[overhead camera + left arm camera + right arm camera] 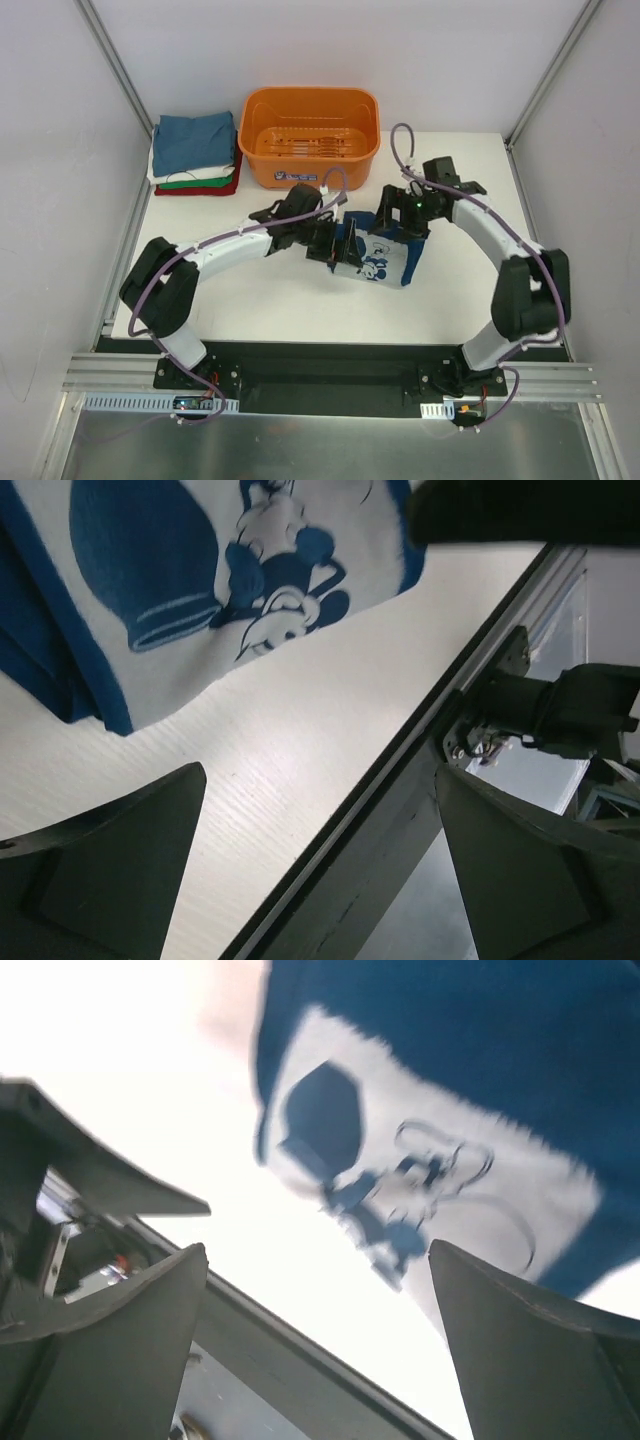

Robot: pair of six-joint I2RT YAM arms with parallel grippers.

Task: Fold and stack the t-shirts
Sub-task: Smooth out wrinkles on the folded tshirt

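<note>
A dark navy-blue t-shirt (378,260) with a white and light-blue cartoon print lies folded in the middle of the table. It also shows in the left wrist view (200,580) and the right wrist view (450,1080). My left gripper (334,250) hovers over the shirt's left edge; its jaws (318,780) stand wide open and empty. My right gripper (395,222) hovers over the shirt's far right part, also open (318,1250) and empty. A stack of folded t-shirts (195,152), teal-blue on top of white, green and red, sits at the far left.
An orange plastic basket (308,135) stands at the back centre, right of the stack. The table's dark front rail (400,780) runs close below both grippers' views. Side frame posts (115,60) bound the table.
</note>
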